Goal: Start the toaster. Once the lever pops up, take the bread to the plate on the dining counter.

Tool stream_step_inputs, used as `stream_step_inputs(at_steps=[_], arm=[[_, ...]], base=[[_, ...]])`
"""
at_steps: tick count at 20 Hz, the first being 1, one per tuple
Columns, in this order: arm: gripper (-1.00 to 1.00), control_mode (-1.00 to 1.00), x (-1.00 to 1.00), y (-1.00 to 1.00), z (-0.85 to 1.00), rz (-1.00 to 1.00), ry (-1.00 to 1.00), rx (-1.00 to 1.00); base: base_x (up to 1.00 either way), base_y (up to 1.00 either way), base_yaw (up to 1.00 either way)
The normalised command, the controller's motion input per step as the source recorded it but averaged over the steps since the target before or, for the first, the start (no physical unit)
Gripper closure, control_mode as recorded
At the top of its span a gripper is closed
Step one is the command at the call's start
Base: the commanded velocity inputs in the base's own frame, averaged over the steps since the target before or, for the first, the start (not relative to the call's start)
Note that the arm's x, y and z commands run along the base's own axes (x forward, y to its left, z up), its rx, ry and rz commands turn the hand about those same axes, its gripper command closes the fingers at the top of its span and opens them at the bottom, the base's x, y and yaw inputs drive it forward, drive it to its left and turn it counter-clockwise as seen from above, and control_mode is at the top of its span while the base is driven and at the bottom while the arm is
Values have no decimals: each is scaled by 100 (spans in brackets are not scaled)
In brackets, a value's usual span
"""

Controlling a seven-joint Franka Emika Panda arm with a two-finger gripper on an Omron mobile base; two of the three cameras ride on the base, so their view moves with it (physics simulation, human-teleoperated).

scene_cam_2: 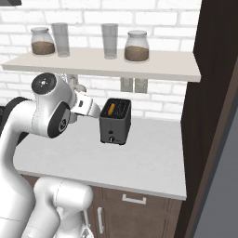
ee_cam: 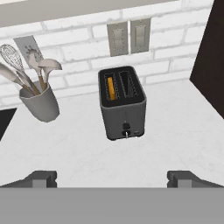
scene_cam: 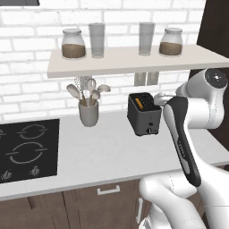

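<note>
Two fingertips stand wide apart at the bottom of the hand view, so the gripper (ee_cam: 112,178) is open and holds nothing. The toaster (ee_cam: 123,103) sits on the worktop (ee_cam: 175,131) ahead of the jaws and well apart from them, roughly centred between them. The bread (ee_cam: 111,88) stands in one slot, the one on the utensil pot's (ee_cam: 40,104) side. The lever (ee_cam: 126,128) on the face turned toward the jaws is pressed down, so I judge the toaster already started: waiting for the lever to pop up, lifting the slice and carrying it to the plate all remain.
</note>
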Motion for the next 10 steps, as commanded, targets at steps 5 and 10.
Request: stream_step_inputs(at_steps=[5,10], arm=[[-100,-100,0,0,0,0,0,0],[-100,-100,0,0,0,0,0,0]], base=[[0,0,0],[0,0,0]])
